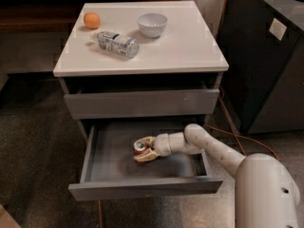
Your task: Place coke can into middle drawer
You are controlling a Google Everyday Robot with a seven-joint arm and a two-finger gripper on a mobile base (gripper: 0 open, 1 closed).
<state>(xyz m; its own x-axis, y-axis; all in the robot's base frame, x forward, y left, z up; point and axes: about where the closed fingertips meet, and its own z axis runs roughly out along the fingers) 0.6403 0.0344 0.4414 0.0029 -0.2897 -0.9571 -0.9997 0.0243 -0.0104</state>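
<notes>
The middle drawer is pulled open below the closed top drawer front, and its grey inner tray shows. The coke can, red with a silver top, is inside the tray near its middle. My gripper reaches into the drawer from the right, and its cream fingers sit around the can, one above it and one below. The can is at the level of the tray floor; I cannot tell if it rests on it.
On the white cabinet top are an orange, a clear plastic bottle lying on its side, and a white bowl. A dark bin stands to the right. An orange cable runs along the floor.
</notes>
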